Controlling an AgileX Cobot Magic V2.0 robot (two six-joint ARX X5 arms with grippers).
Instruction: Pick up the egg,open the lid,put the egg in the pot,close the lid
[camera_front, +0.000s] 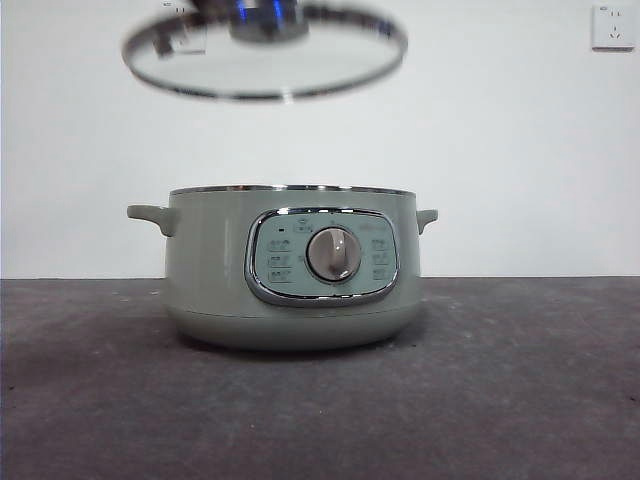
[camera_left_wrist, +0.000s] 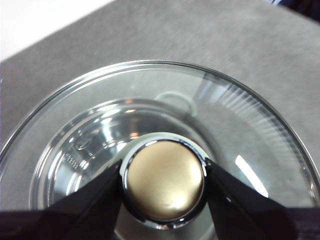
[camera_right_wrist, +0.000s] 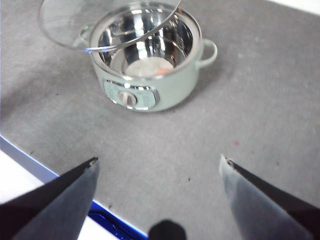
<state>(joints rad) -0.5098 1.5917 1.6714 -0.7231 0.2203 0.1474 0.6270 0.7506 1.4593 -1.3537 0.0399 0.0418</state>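
Looking across the table, you see the lid held in the air above the pot, tilted a little and well apart from the pot's rim. Your left gripper has it: the two black jaws are closed against either side of the round knob at the lid's middle, touching it, and through the glass around the knob you can make out the pot's inside below.

The pot stands on the grey table with its control panel and grey dial facing the low camera and a small handle on each side. Its top is uncovered.

From the right wrist camera you look down on the pot with the lid partly over its opening. Inside the shiny steel bowl, a small reddish patch sits at the bottom near the wall; that may be the egg, but it is too small and too hidden for you to be sure.

Your right gripper is well away from the pot, over bare table, with its jaws spread wide apart and nothing between them.
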